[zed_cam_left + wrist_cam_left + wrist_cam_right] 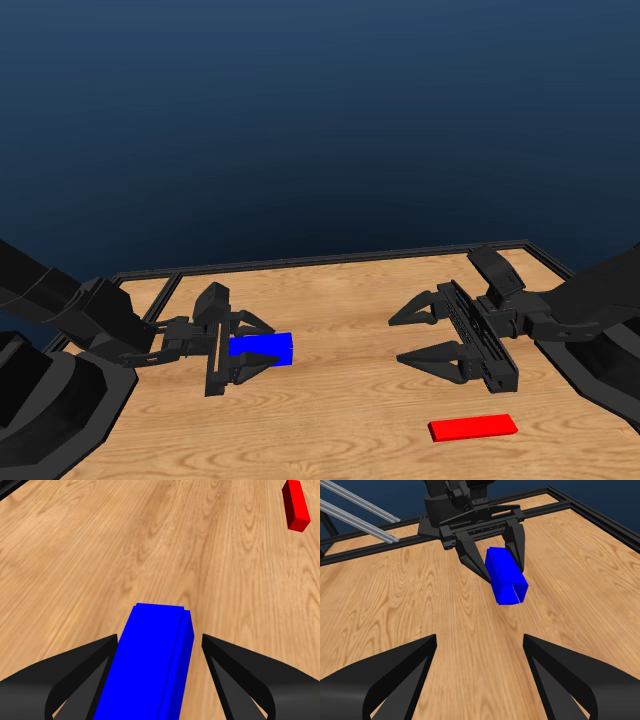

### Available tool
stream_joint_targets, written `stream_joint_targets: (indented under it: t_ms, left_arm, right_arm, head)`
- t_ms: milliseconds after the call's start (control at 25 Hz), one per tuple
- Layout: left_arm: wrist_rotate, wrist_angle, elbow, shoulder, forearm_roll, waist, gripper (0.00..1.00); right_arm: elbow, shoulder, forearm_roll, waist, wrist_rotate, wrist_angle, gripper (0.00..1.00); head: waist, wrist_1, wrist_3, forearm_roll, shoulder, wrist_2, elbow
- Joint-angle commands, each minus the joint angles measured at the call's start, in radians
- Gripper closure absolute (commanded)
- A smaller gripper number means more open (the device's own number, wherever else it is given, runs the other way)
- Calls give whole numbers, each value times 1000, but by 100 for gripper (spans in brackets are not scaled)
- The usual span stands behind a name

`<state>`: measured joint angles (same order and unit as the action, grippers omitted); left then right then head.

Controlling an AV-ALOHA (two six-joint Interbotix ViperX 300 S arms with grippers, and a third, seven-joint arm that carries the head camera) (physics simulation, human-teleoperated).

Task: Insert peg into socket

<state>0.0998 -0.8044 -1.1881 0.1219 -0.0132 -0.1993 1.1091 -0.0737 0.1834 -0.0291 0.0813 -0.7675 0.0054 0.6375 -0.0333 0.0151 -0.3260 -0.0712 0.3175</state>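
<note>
The blue socket (262, 350) lies on the wooden table left of centre. My left gripper (263, 346) is open and straddles it, one jaw on each long side, with a thin gap showing beside the socket (150, 665) in the left wrist view. The red peg (473, 428) lies flat near the table's front right, also seen as the peg (295, 505) from the left wrist. My right gripper (396, 340) hovers open and empty above the table, up and to the left of the peg, facing the socket (505, 575).
A black frame rail (350, 258) runs along the table's far edge and sides. Bare wood (350, 400) lies between the two grippers. Two aluminium bars (360, 505) show beyond the table in the right wrist view.
</note>
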Motion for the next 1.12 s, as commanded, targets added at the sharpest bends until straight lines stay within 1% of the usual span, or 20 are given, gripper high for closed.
stream_joint_targets:
  t_ms: [40,120,160,240,280,320,400,520,560,640,720,760,800,840,880,920,960,1040,1080,1120]
  left_arm:
    - [-43,80,-4,84,-41,-30,0]
    - [-33,86,6,124,-47,-27,0]
    - [-32,83,11,133,-42,-13,0]
    - [-31,65,8,126,-43,6,0]
    - [-36,76,6,123,-44,21,23]
    - [-44,81,4,113,-49,38,100]
    - [-39,62,-10,73,-61,73,100]
    - [-42,77,-12,16,-89,125,100]
    - [-37,80,-16,-8,-103,152,100]
    - [-30,97,-4,-68,-124,198,100]
    - [-29,135,14,-115,-149,246,100]
    - [-36,154,34,-130,-157,281,100]
    - [-38,169,31,-150,-170,282,100]
    - [-45,180,53,-177,-179,299,100]
    - [-61,203,60,-185,-180,326,100]
    - [-74,218,78,-204,-192,340,100]
    - [-77,211,88,-212,-190,358,100]
    - [-77,207,102,-218,-199,384,100]
    - [-77,202,113,-219,-205,397,100]
    - [-76,199,124,-217,-211,410,100]
  right_arm:
    - [-12,-27,15,-37,-6,-1,0]
    - [-6,-24,29,-55,-3,6,0]
    - [-8,-25,37,-65,-2,7,0]
    - [-7,-22,51,-78,12,10,0]
    - [-3,-14,58,-98,14,15,0]
    - [-3,-6,67,-114,19,21,0]
    - [7,0,86,-149,34,37,0]
    - [21,12,119,-191,55,29,0]
    - [29,29,126,-218,62,42,0]
    - [32,57,130,-248,117,73,0]
    - [54,80,158,-275,144,50,0]
    - [58,91,164,-301,151,44,0]
    - [65,110,178,-312,158,47,0]
    - [60,117,190,-327,164,54,0]
    - [75,140,203,-339,168,66,0]
    - [66,142,215,-354,177,59,0]
    - [88,164,235,-362,181,61,0]
    - [75,178,253,-382,171,51,0]
    - [85,198,265,-394,165,52,0]
    - [96,187,279,-400,170,24,0]
  head:
    - [6,-16,-20,1,-2,-7,-19]
    - [10,-12,-28,2,-10,-8,-14]
    - [12,-11,-33,2,-16,-8,-12]
    - [14,-9,-40,2,-25,-6,-5]
    - [15,-6,-43,1,-33,-5,0]
    - [17,-3,-45,1,-41,-4,4]
    - [18,1,-47,1,-61,-3,17]
    - [14,10,-48,0,-91,1,38]
    - [11,15,-50,-1,-104,3,46]
    - [3,26,-48,-5,-124,11,58]
    - [-15,30,-43,-9,-148,16,72]
    - [-26,32,-41,-12,-159,17,79]
    - [-33,34,-39,-14,-165,18,83]
    - [-44,39,-34,-17,-175,20,88]
    - [-55,40,-31,-19,-183,20,93]
    - [-65,41,-26,-22,-190,21,97]
    - [-75,43,-21,-24,-196,23,101]
    - [-89,44,-11,-28,-205,25,107]
    - [-97,44,-4,-30,-209,27,110]
    - [-105,46,2,-32,-214,28,113]
